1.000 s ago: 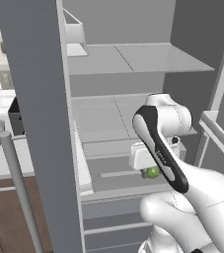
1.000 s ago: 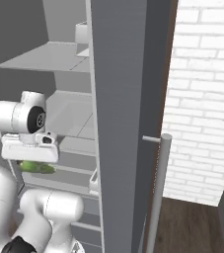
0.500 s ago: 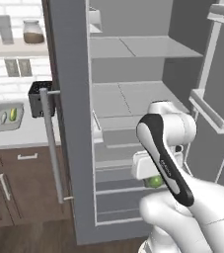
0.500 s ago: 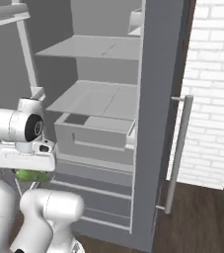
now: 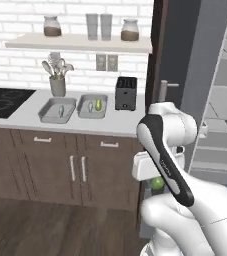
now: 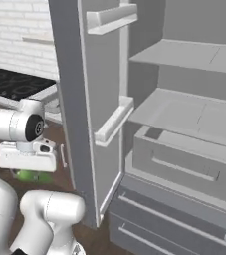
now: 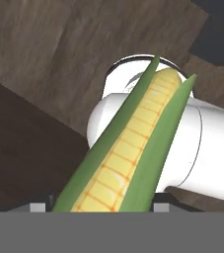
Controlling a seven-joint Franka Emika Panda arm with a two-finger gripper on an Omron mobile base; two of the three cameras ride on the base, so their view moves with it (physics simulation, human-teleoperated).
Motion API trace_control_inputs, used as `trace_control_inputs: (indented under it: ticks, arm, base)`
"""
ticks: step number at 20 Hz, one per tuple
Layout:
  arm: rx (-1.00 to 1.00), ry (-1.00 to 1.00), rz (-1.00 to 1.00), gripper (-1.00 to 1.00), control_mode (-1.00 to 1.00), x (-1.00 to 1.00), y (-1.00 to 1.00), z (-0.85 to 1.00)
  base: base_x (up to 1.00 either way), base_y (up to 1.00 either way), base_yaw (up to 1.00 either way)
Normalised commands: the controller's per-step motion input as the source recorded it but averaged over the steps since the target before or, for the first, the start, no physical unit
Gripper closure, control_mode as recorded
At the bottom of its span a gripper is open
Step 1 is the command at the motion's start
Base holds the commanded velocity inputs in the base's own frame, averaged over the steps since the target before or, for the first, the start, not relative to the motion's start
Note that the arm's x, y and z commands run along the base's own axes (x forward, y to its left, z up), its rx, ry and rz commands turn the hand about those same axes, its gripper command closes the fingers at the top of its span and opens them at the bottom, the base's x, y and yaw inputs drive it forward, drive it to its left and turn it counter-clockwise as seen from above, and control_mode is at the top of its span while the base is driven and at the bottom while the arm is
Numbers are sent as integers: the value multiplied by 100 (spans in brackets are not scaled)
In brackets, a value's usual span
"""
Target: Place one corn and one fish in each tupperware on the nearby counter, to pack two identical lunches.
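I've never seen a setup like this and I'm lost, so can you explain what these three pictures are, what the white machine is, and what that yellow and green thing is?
It is a computer-rendered kitchen. The white machine is a robot arm on a driving base. Two pictures come from cameras riding on that base, one behind the arm on each side. The third looks along the hand itself.

In the hand picture, the yellow and green thing is a corn cob in its husk, held in the pincer.

In the left base picture, the counter carries two grey tupperware trays: the left one holds what looks like a small fish, the right one a fish and a corn. Beside them stand a black toaster and a utensil cup. The right base picture shows the open fridge.
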Motion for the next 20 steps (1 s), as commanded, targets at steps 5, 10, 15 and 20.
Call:
trace_control_inputs:
  ticks: [5,10,15,20]
  arm:
    - [0,0,0,100,100,0,0,0]
    - [0,0,0,100,100,0,0,0]
    - [0,0,0,100,100,0,0,0]
    - [0,0,0,100,100,0,0,0]
  base:
    - [2,97,49]
    - [78,55,20]
    - [100,29,-2]
    - [100,18,-18]
